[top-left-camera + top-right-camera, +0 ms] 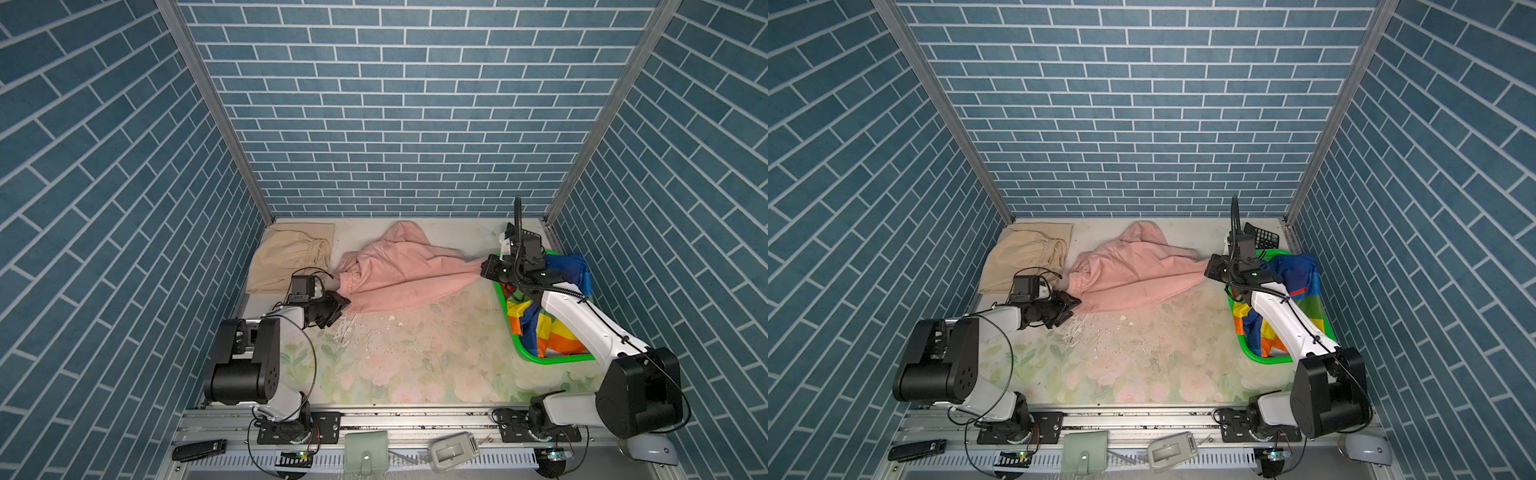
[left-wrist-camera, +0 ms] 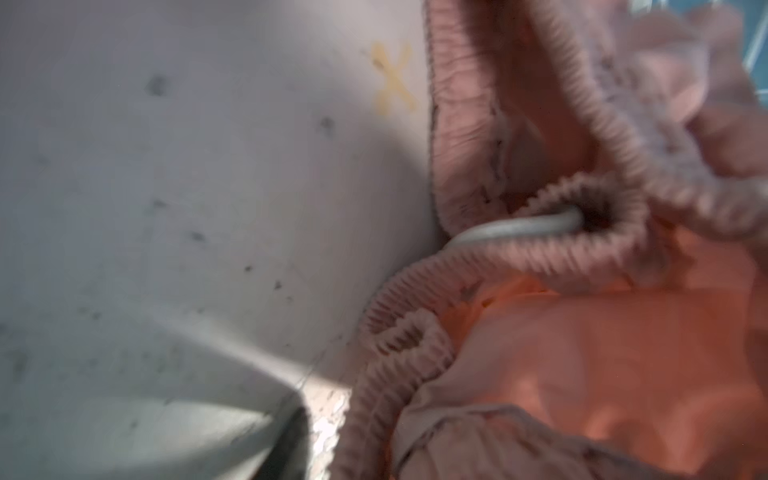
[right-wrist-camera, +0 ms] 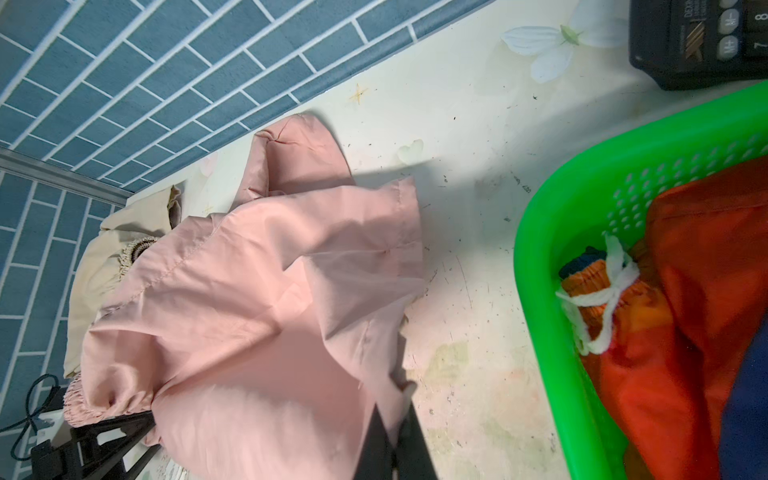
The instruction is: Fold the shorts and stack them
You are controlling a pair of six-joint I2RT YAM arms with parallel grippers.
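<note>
**Limp pink cloth: grip it at hem and waistband**

The salmon pink shorts [image 1: 399, 274] lie crumpled mid-counter [image 1: 415, 365], between the flat beige shorts [image 1: 286, 253] and the rainbow-striped shorts [image 1: 548, 332] in the green basket [image 1: 540, 360]. The right gripper [image 1: 482, 268] has its jaws pinching a leg hem. The left gripper [image 1: 338, 309] sits at the waistband [image 2: 582, 245], jaws spread, holding nothing. The cloth looks light, thin and floppy, likely to sag; ribbed elastic and stitched hems should give the surest hold.

Left wrist view blurred throughout. The right arm [image 1: 577, 316] covers much of rainbow shorts [image 1: 552, 336] and green basket [image 1: 557, 360]. From the right wrist, pink shorts [image 3: 249, 291] overlap beige shorts [image 3: 95, 266]; calculator [image 3: 685, 50] cropped.
</note>
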